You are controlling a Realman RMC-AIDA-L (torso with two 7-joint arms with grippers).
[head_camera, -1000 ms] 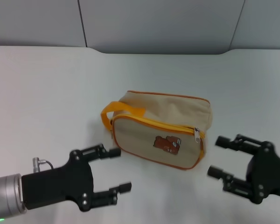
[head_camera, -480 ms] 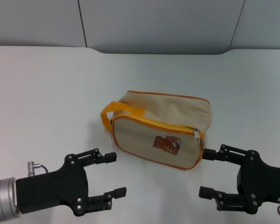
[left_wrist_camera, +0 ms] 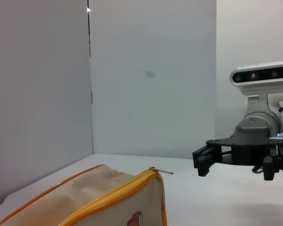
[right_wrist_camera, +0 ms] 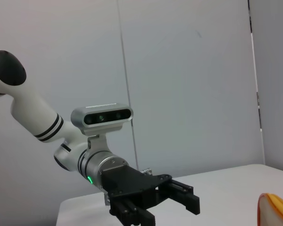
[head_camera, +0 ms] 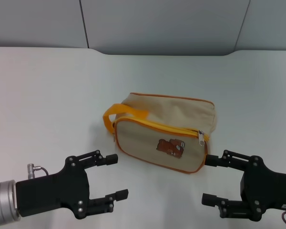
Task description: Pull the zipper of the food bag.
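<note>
The food bag (head_camera: 152, 136), beige canvas with orange piping, an orange loop handle (head_camera: 125, 112) and a brown bear picture, lies in the middle of the table in the head view. Its zipper (head_camera: 162, 127) is closed, with the silver pull tab (head_camera: 201, 138) at the bag's right end. My left gripper (head_camera: 118, 175) is open and empty, in front of the bag's left end. My right gripper (head_camera: 208, 180) is open and empty, just in front of the bag's right end, below the tab. The left wrist view shows the bag (left_wrist_camera: 99, 197), the tab (left_wrist_camera: 161, 171) and the right gripper (left_wrist_camera: 200, 162).
The white table (head_camera: 47, 95) stretches all around the bag, with grey wall panels (head_camera: 162, 24) behind it. The right wrist view shows the left gripper (right_wrist_camera: 172, 205) and a sliver of the bag's orange edge (right_wrist_camera: 273, 209).
My right gripper has moved left and nearer, ending close by the bag's right end. My left gripper has dropped slightly towards the front. The bag has not moved.
</note>
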